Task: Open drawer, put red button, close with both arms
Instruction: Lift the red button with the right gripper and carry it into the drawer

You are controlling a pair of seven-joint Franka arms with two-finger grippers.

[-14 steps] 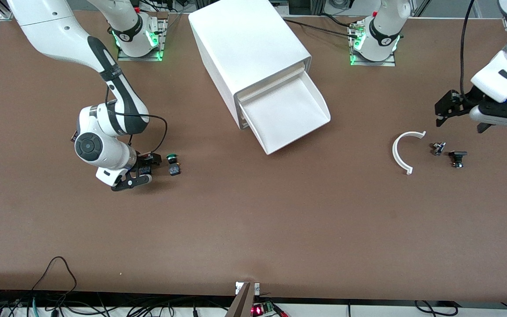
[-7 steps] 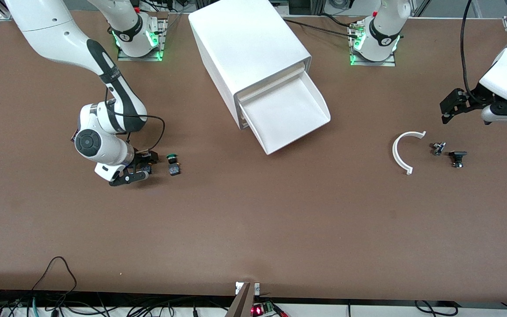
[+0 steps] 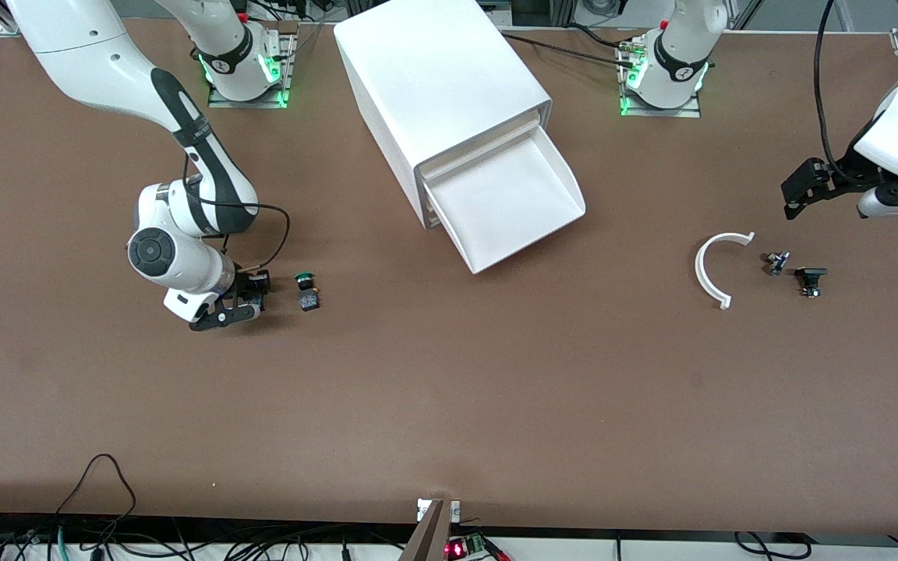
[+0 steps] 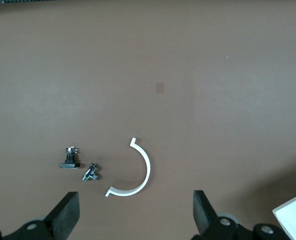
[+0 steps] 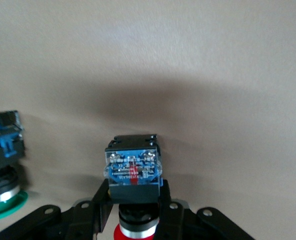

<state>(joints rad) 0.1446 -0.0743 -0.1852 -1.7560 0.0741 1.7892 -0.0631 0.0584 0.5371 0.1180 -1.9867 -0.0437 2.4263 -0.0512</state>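
The drawer (image 3: 507, 199) stands pulled out of the white cabinet (image 3: 441, 86) and looks empty. My right gripper (image 3: 250, 296) is low over the table toward the right arm's end and is shut on the red button (image 5: 133, 172). Its fingers (image 5: 100, 200) clamp the black-blue block, with the red cap pointing toward the wrist. The green-capped button (image 3: 306, 288) lies on the table just beside it and also shows in the right wrist view (image 5: 3, 160). My left gripper (image 3: 796, 191) is open and empty, up over the left arm's end of the table (image 4: 133, 220).
A white curved strip (image 3: 712, 269) and two small dark parts (image 3: 776, 262) (image 3: 810, 279) lie on the table below the left gripper; the strip also shows in the left wrist view (image 4: 138, 172). Cables run along the table edge nearest the camera.
The right gripper, with the red button in it, has shifted slightly away from the green button. The left gripper has barely moved.
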